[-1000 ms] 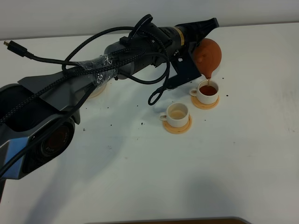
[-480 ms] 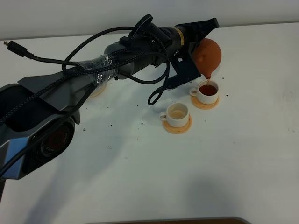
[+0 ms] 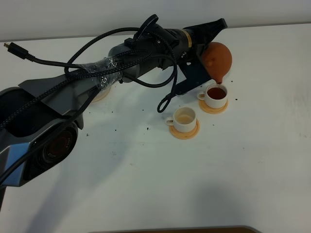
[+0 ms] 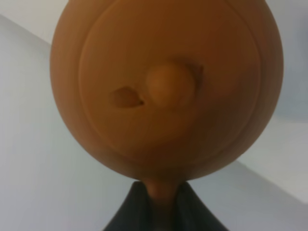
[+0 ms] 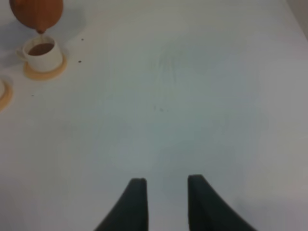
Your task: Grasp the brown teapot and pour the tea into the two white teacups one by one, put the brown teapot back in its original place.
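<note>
White table [image 3: 252, 170] — pale wall [image 3: 73, 14]

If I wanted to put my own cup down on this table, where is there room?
The widest bare stretch of table lies right of the tea-filled cup, ahead of the right claw. The front, before the nearer cup, is free too. It is crowded around both cups, under the tilted teapot and the cabled left arm.

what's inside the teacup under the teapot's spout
Dark brown tea fills much of the white teacup, right below the brown teapot. The tea covers the cup's bottom.
</note>
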